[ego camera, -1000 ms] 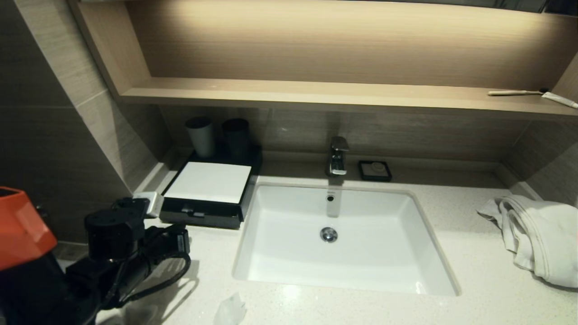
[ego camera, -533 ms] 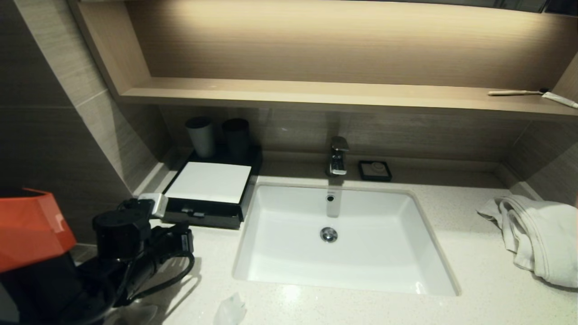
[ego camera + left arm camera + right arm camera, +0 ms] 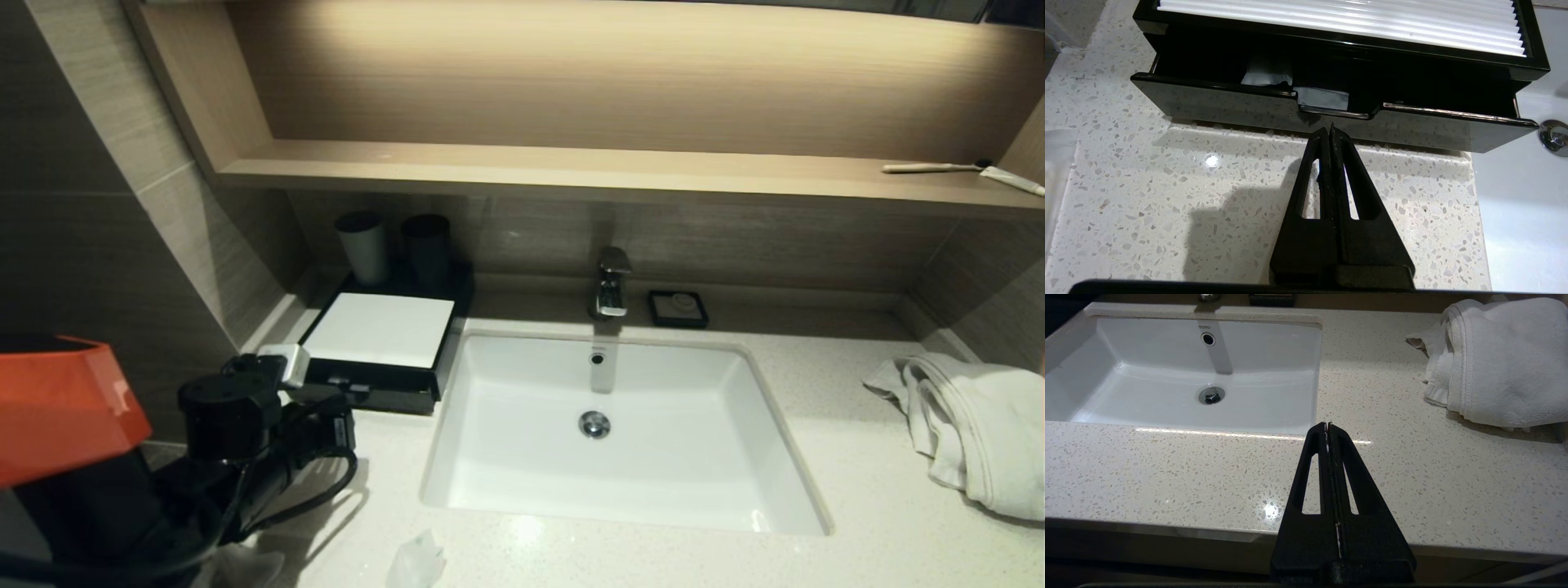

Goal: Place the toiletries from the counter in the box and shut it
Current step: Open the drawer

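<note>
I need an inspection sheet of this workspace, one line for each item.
Surface: speckled counter around a white sink.
Job's things: black box, drawer part open, white packets inside; one packet on the counter's near edge.
Clutter: towel at right.
Grippers: left gripper shut, tips just before the drawer front; right gripper shut, empty, above the counter.
Cables: black cable on the left arm.
Surroundings: faucet, two cups, shelf.

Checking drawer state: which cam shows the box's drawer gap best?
Left wrist view: the drawer fills the frame, ajar, white packets inside, the shut left gripper at its front. Head view shows the drawer small and dark. Right wrist view misses it.
</note>
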Tool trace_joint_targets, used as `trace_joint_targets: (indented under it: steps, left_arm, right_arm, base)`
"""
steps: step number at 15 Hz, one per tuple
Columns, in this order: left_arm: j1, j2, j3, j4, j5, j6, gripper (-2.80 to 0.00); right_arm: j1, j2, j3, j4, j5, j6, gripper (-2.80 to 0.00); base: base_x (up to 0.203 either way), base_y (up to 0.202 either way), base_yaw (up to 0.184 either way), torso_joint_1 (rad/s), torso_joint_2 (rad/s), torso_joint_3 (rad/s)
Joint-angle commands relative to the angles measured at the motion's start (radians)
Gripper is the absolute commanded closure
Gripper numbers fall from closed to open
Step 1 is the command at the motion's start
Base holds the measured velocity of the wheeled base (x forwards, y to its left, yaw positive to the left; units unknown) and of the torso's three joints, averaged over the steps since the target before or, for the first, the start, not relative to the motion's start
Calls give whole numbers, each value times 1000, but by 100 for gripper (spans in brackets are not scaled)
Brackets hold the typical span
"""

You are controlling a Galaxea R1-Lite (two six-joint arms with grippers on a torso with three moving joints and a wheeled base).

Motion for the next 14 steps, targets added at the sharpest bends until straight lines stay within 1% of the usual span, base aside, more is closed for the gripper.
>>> trace_joint_targets:
  steps: [1,5,14]
  left_arm:
    - [-1,3,-13,-7,1,-1,0]
    - [-1,20,-20,-8,1,13,0]
    - [-1,32,-42,-8,1,13,0]
  right_arm:
    - [0,0,0,0,0,0,0]
    - [0,0,0,0,0,0,0]
    - [0,0,0,0,0,-1,0]
  base:
    - [0,0,0,0,0,0]
    - [0,0,0,0,0,0]
    - [0,0,0,0,0,0]
